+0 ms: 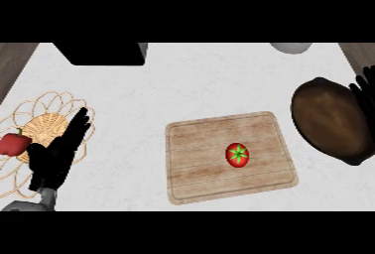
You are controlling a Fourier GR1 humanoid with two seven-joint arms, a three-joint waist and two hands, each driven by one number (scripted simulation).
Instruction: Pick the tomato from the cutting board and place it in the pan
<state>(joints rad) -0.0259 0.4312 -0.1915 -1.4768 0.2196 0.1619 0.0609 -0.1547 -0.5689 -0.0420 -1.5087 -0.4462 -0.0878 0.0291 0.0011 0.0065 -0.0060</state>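
Tomato [236, 154]: lies right of centre on the cutting board [198, 168], touched by neither hand.
Pan [326, 121]: dark, on the worktop [205, 84] just right of the board.
Left hand [62, 151]: fingers straight, holding nothing, over a wire basket [36, 111].
Right hand [364, 94]: at the right edge beside the pan; fingers seem straight, mostly cut off.
Red pepper [12, 144]: at the basket's left.

Wire basket [40, 106] at counter's left, red pepper [13, 144] in it; black box [102, 53] top left.
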